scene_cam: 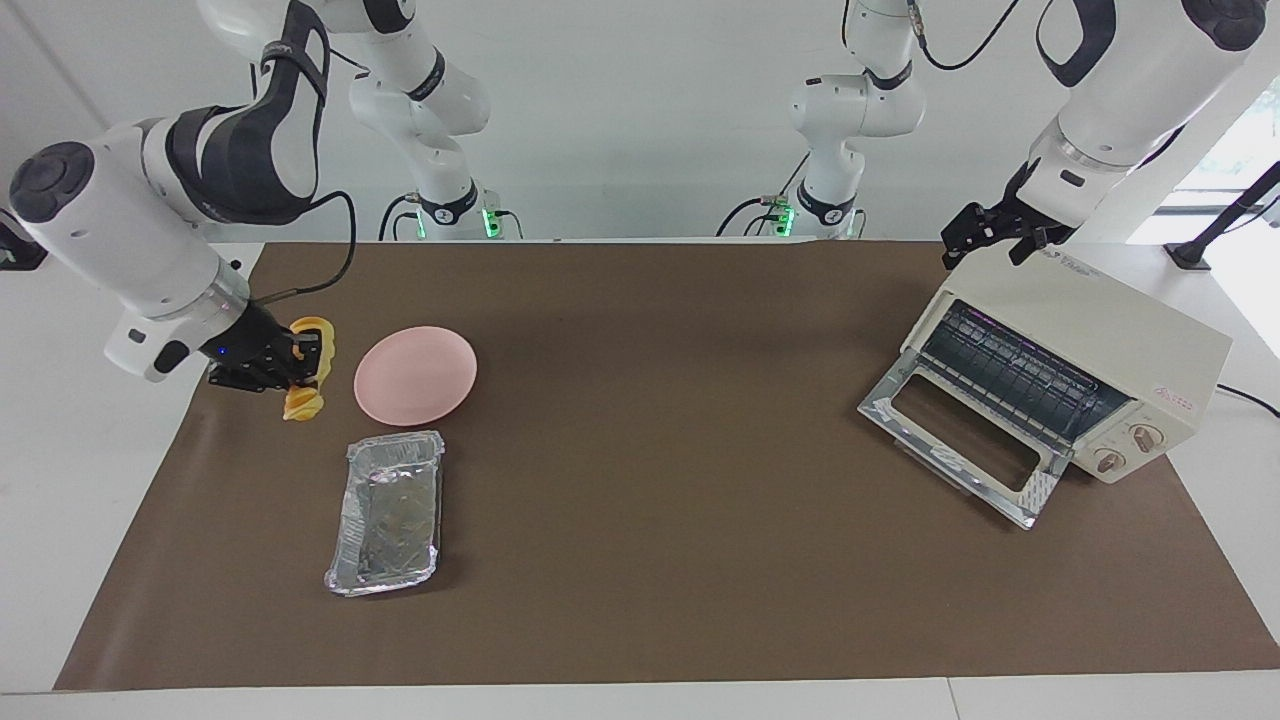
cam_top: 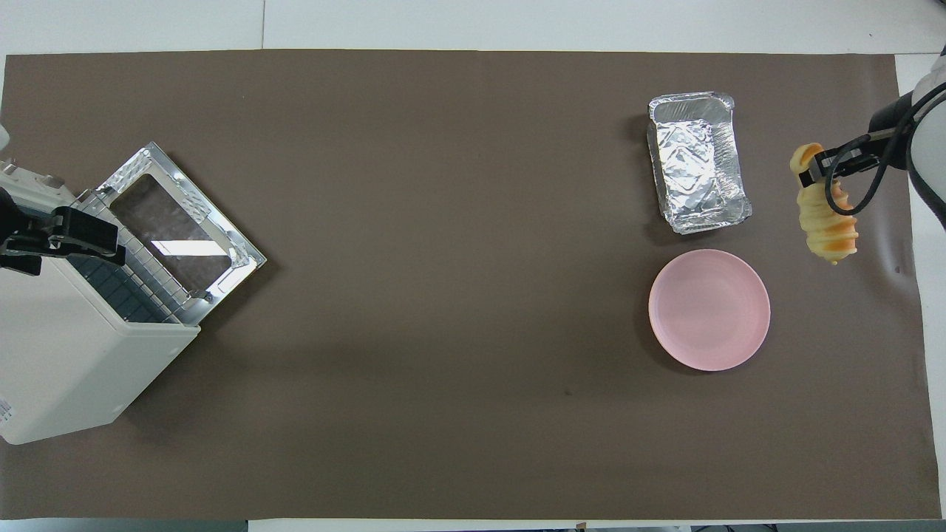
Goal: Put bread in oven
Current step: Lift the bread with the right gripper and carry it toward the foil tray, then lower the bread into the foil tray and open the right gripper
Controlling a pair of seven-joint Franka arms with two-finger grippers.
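The bread, a ridged yellow-orange loaf, is gripped near one end by my right gripper, which is shut on it beside the pink plate, at the right arm's end of the table. From overhead the bread hangs out of the right gripper. Its lower end does not touch the mat. The cream-white oven stands at the left arm's end with its glass door dropped open and the wire rack showing. My left gripper waits open over the oven's top edge.
A round pink plate lies on the brown mat, and a crinkled foil tray lies farther from the robots than it. The oven's open door juts out over the mat.
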